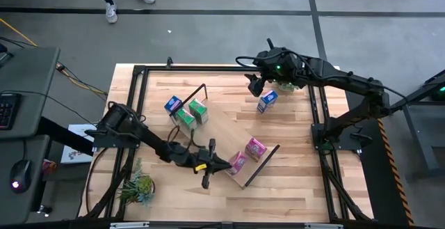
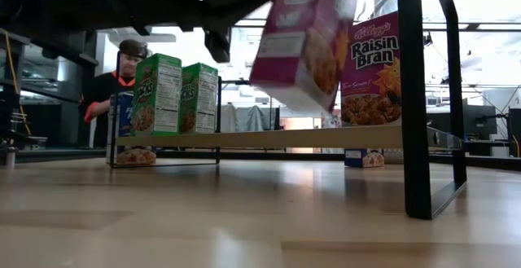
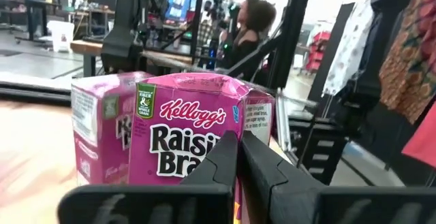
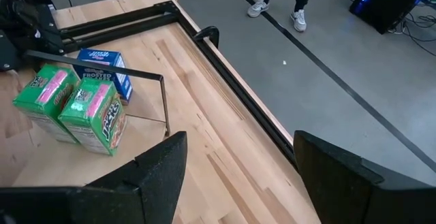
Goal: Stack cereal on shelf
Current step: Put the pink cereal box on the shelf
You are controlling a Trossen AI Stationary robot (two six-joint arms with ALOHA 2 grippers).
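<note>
Cereal stacking is mid-way: the left gripper (image 1: 211, 175), jaws together, nudges a pink box (image 1: 238, 162) on the shelf (image 1: 221, 135), while the right gripper (image 1: 256, 84), jaws apart, stays still over the table.

**Shelf middle open, both ends crowded**

Taking the shelf (image 1: 219, 135) as landmark: its middle stretch lies bare. Two green boxes (image 1: 192, 113) and a blue box (image 1: 172, 105) crowd its far end by the rod frame. Two pink boxes (image 1: 247, 154) and the shut left gripper (image 1: 221, 163) block its near end. A second blue box (image 1: 267, 101) stands apart, beyond the shelf's side under the right gripper (image 1: 261, 83).
</note>
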